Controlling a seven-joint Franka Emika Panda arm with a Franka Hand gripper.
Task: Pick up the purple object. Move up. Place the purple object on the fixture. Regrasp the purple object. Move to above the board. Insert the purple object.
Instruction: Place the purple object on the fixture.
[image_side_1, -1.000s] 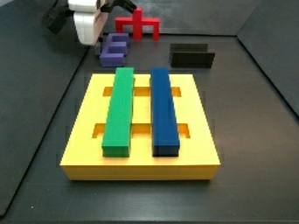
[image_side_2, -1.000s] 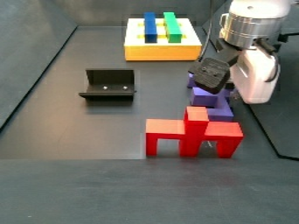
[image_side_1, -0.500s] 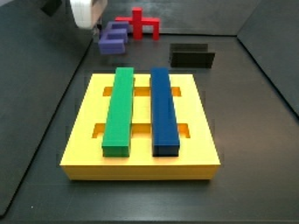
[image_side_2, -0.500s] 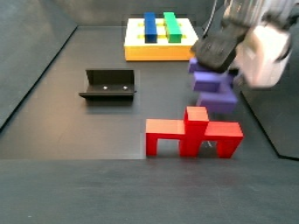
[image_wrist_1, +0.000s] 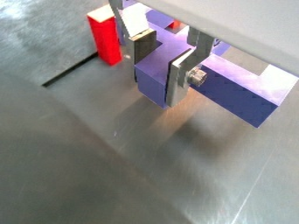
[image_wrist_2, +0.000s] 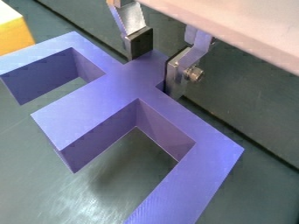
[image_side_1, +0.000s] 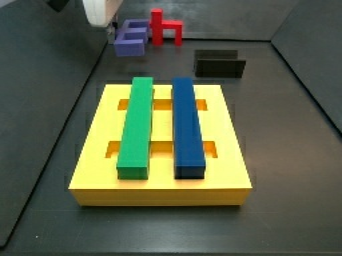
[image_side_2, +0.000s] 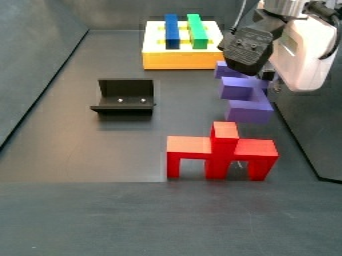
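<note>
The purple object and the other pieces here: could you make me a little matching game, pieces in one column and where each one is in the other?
Things:
1. purple object
2. red cross-shaped piece
3. green bar
4. fixture

Places:
A. lying on the yellow board beside the blue bar
B. clamped between the fingers of the gripper, off the floor
C. standing empty on the floor
D. standing on the floor, free of the gripper

Pairs: 1-B, 2-D, 3-A, 4-C
</note>
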